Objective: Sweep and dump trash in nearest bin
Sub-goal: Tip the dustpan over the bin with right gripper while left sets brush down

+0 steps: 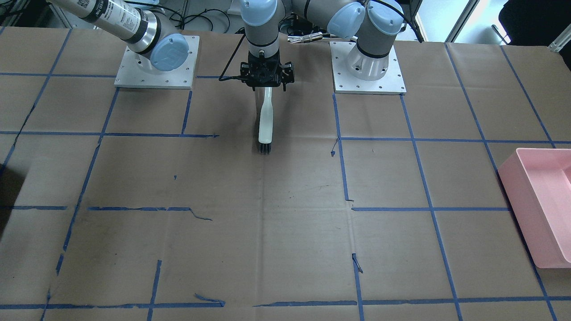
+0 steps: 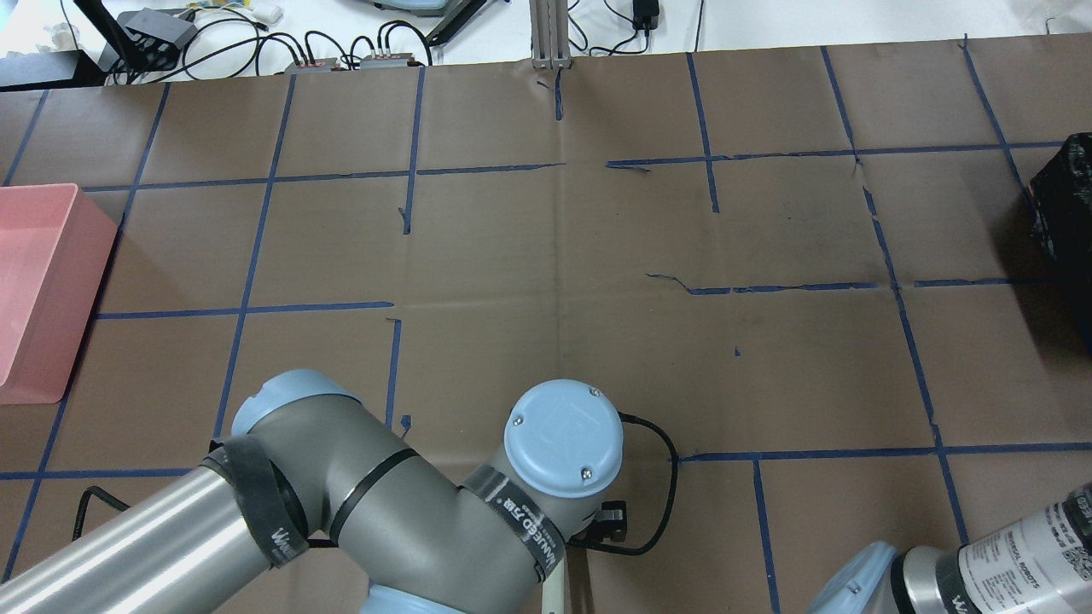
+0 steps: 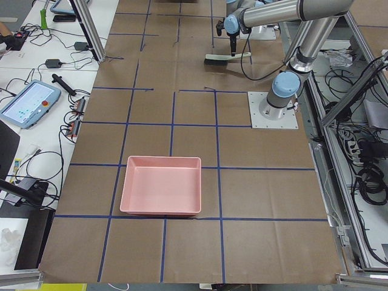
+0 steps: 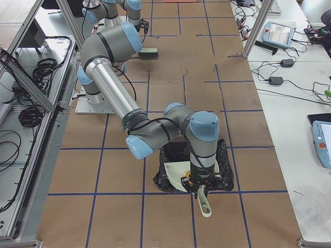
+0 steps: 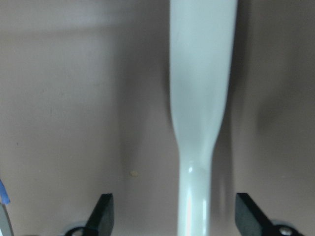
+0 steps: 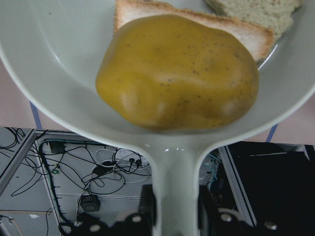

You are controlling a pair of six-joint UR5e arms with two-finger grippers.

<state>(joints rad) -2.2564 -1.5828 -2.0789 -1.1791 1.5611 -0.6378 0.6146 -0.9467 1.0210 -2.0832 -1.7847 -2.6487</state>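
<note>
I see the left gripper (image 1: 266, 84) open astride the brush (image 1: 265, 118); the right gripper (image 4: 199, 187) clamps the dustpan (image 6: 59, 64) holding fruit (image 6: 177, 73) and 2 bread pieces (image 6: 246, 34).

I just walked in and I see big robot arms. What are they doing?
The robot is tidying up trash. Its right gripper holds a white dustpan over the black bin. A yellow lump and bread pieces lie in the pan, not dumped yet. The left gripper is open above the brush, which lies on the table near the robot's base. A pink bin sits at the table's other end.
</note>
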